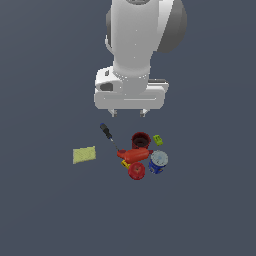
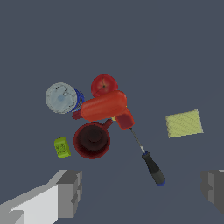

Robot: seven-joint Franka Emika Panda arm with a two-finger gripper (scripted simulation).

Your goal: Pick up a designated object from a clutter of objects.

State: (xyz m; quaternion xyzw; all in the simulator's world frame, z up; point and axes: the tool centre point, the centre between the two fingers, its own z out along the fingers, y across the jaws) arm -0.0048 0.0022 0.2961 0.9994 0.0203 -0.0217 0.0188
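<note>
The blue can (image 1: pixel 158 161) with a pale round top stands at the exterior view's right end of the clutter; it also shows in the wrist view (image 2: pixel 64 98). Beside it lie a red elongated tool (image 1: pixel 134 154), a red round fruit (image 1: pixel 136 170) and a dark red cup (image 1: pixel 140 140). My gripper (image 1: pixel 128 113) hangs high above the clutter, apart from everything. In the wrist view the gripper (image 2: pixel 142 192) is open and empty, with its grey fingers (image 2: pixel 70 192) wide apart.
A black screwdriver (image 1: pixel 107 133) lies on the exterior view's left of the cup. A yellow sponge (image 1: pixel 84 155) lies apart, further left. A small yellow-green block (image 1: pixel 158 140) sits right of the cup. All rest on a dark grey floor.
</note>
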